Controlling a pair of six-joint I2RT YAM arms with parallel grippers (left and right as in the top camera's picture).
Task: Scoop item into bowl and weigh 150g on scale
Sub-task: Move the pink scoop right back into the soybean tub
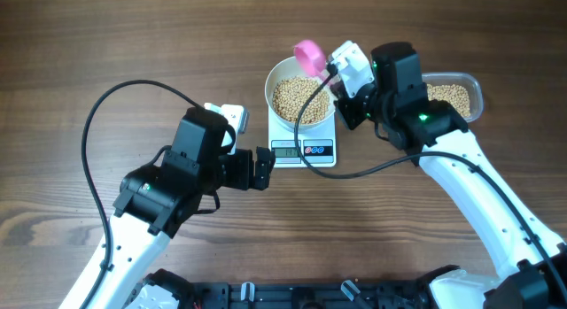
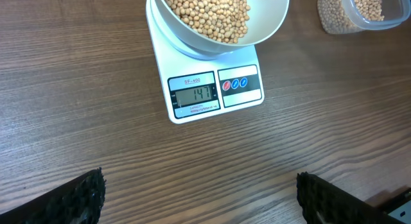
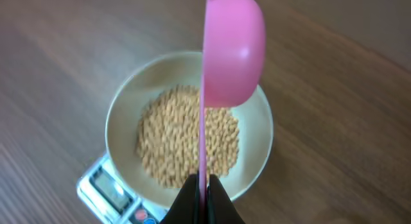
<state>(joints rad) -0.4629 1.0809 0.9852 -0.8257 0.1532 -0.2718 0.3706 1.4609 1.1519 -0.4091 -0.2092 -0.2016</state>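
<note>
Your right gripper [image 3: 205,193] is pinched on the thin handle of the glossy pink scoop [image 3: 232,51], over the smooth white bowl [image 3: 255,144] of round beige beans [image 3: 186,140]. Bowl's on the flat square scale [image 2: 215,92]; your left gripper [image 1: 264,169] gapes wide nearby.

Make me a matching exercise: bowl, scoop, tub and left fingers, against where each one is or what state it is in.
Things:
1. bowl
2. scoop
3. tub
4. left fingers

Place or state:
a. open, holding nothing
b. on the scale
c. on the table, right of the scale
d. pinched in the right fingers, over the bowl

Pairs: 1-b, 2-d, 3-c, 4-a.
</note>
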